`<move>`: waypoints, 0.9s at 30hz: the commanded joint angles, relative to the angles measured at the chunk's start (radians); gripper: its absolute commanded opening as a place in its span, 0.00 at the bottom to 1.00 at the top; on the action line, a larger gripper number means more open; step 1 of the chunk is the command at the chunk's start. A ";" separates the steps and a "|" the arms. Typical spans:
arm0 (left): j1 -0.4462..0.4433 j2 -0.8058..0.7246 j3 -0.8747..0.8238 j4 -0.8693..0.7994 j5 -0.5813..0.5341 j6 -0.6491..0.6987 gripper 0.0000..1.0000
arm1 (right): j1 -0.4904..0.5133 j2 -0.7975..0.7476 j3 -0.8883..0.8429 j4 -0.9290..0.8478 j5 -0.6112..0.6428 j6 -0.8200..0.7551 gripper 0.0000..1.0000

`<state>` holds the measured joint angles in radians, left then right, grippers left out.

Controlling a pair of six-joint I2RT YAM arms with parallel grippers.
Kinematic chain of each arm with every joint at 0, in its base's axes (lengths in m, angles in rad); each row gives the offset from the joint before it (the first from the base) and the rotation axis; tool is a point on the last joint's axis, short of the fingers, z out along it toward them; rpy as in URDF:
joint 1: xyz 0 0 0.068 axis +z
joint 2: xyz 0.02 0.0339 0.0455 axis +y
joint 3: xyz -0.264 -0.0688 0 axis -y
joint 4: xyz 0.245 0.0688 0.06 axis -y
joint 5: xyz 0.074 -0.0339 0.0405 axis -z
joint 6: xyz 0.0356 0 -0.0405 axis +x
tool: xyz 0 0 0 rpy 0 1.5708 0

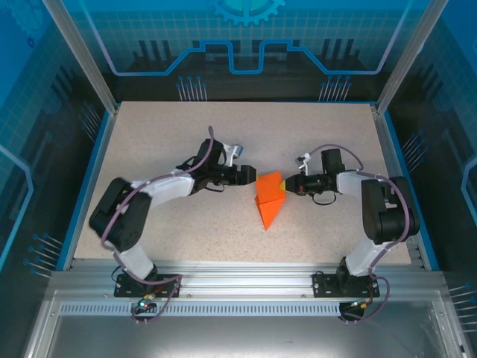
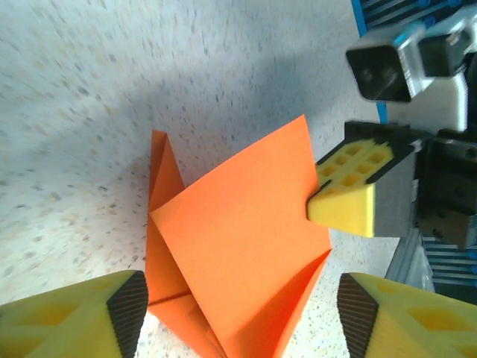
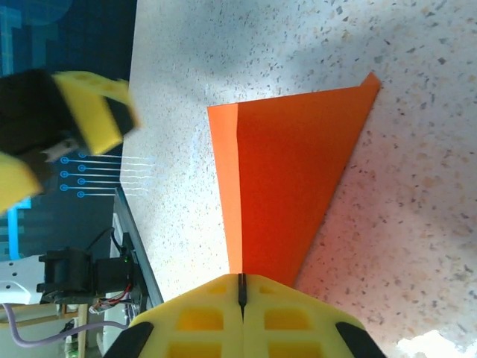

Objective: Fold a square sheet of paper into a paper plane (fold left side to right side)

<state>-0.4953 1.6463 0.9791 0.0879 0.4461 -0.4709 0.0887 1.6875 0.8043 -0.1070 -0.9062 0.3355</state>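
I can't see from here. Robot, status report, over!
Left pincer open. Right pincer shut on paper, flap raised. Nothing in the way.

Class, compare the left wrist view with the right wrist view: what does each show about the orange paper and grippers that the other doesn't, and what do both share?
Left wrist view: the left gripper stands open, fingers apart flanking the square sheet of paper, whose upper flap looks lifted off layers beneath. Right wrist view: the right gripper is shut on the paper's edge, fingers pressed together. Both: the orange paper on the speckled table, and the opposite gripper.
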 commanded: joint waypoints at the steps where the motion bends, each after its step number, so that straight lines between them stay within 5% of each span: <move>1: -0.050 -0.143 -0.041 -0.186 -0.169 0.111 0.74 | 0.043 -0.038 0.004 -0.080 0.072 0.045 0.00; 11: -0.395 -0.161 -0.056 -0.335 -0.432 0.042 0.73 | 0.147 -0.053 0.046 -0.140 0.217 0.165 0.00; 27: -0.585 0.193 0.289 -0.623 -0.775 0.048 0.72 | 0.190 -0.031 0.065 -0.149 0.278 0.249 0.00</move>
<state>-1.0618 1.7992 1.2186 -0.4328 -0.2314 -0.4187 0.2638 1.6512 0.8429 -0.2287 -0.6399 0.5694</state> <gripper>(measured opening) 0.722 0.040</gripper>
